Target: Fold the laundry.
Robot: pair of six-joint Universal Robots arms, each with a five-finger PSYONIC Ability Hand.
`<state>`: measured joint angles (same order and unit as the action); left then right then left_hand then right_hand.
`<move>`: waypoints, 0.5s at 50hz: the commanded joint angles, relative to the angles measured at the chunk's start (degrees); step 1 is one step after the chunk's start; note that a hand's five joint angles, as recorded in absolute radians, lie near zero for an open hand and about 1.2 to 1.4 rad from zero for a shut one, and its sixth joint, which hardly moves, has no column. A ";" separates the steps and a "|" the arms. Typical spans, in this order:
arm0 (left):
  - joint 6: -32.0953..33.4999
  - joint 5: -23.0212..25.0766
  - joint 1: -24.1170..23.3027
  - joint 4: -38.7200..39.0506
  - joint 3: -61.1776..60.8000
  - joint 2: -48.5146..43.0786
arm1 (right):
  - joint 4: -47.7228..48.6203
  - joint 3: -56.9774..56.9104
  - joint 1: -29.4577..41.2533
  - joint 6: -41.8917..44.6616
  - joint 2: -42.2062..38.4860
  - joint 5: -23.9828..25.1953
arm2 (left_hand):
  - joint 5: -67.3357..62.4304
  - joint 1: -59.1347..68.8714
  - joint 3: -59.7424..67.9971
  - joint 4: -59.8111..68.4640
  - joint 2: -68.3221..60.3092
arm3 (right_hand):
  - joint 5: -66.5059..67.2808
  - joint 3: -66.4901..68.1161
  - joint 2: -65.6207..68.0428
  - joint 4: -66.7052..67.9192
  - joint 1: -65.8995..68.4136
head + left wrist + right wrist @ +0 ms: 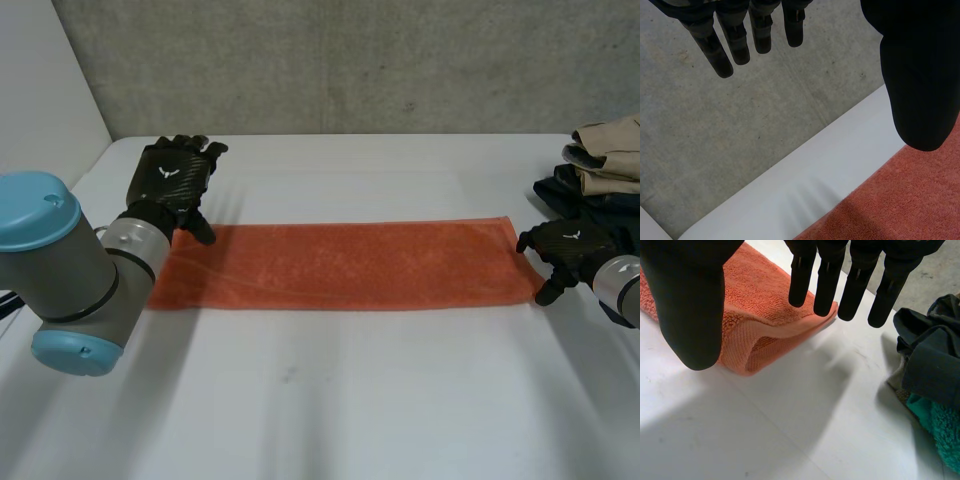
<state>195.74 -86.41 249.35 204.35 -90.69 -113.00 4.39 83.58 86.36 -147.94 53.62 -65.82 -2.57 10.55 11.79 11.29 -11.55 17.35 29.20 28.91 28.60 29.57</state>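
While it lies flat mid-table, the orange towel (pixel 340 265) is a long narrow strip, long axis running side to side across the white table (pixel 350 400), one short end toward each arm. At its right end the layers show doubled over, edge slightly lifted (pixel 755 305). Left hand (pixel 172 178) sits at the towel's far left corner, fingers straight and spread, thumb over the cloth, not pinching it. Right hand (pixel 565 245) is at the right short end, fingers straight, thumb apart, nothing gripped. Pile of clothes (pixel 600 165) lies just beyond the right hand, dark and teal pieces (pixel 930 370) beside its fingers.
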 commanded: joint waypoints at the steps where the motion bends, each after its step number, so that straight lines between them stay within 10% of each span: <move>1: -0.19 -0.16 -1.40 0.25 -0.19 2.07 | -2.01 0.45 3.02 -0.59 0.79 2.44 | 2.57 -0.55 -1.79 -1.29 1.55 | 14.28 12.43 12.71 13.03 12.05; 25: -0.27 -0.25 -2.02 0.25 -0.28 3.14 | 1.50 1.59 2.58 0.55 -0.53 -0.98 | 2.57 -0.55 -1.79 -1.29 1.55 | 19.49 17.64 17.92 18.24 17.27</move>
<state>195.47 -86.67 247.34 204.61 -91.04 -109.88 4.76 85.39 89.09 -148.25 53.91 -65.43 -2.57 10.35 11.79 11.23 -11.55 29.63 39.78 39.75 39.71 39.63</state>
